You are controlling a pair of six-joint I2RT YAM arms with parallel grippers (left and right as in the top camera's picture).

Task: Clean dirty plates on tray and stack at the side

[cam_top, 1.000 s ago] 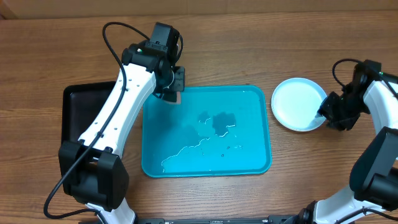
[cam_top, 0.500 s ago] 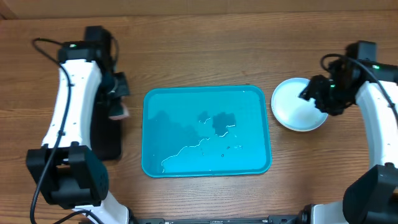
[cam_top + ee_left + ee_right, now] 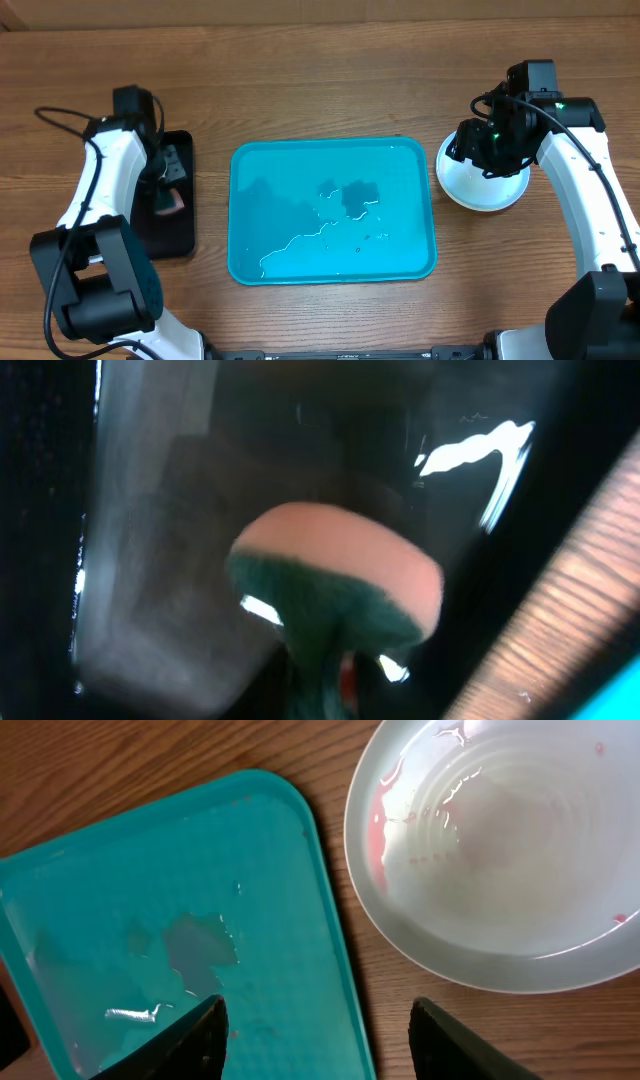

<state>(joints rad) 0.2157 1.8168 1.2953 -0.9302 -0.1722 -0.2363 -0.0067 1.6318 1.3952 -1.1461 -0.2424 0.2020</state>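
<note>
The turquoise tray (image 3: 410, 255) lies mid-table, wet and with no plates on it; it also shows in the right wrist view (image 3: 150, 870). A white plate (image 3: 485, 195) sits on the table right of the tray, with faint pink smears inside in the right wrist view (image 3: 500, 860); whether more plates lie under it I cannot tell. My right gripper (image 3: 478, 150) hovers over the plate's left side, open and empty (image 3: 315, 1040). My left gripper (image 3: 170, 190) is over the black tray, opening to release a sponge with a pink top and green underside (image 3: 335, 585).
A narrow black tray (image 3: 175, 240) lies left of the turquoise tray; its glossy wet surface (image 3: 150, 560) fills the left wrist view. Water puddles sit on the turquoise tray's floor (image 3: 330, 225). Wooden table all around.
My left arm swung from the turquoise tray's top left corner out to the black tray, carrying the sponge. My right gripper moved from the plate's right side up and over to its left.
</note>
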